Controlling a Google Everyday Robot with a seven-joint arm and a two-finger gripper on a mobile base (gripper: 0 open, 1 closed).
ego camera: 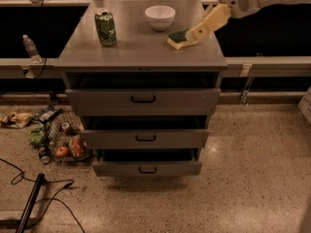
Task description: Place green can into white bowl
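Logging state: can (105,27) stands upright on the bench (141,52), well to the left of the bowl (160,17) and a little nearer the camera, with nothing touching it. The bowl sits upright and looks empty. The hand (197,31) hangs to the right of the bowl, nearer the camera, over or against the right end of a sponge (180,39); contact cannot be told. Released or clenched: cannot tell. It carries nothing that I can see.

Risks, as judged:
- The hand is on the opposite side of the bowl from the can. A straight sweep across passes the bowl, and a low path could knock or shove it.
- The sponge lies just right of the bowl, so a dragging hand could push it into the bowl's side.
- The can is tall and narrow. A glancing approach from the bowl side could tip it and roll it off the bench edge away from the bowl.
- The bowl is low against the can. A high or off-centre release could bounce the can out or flip the bowl.
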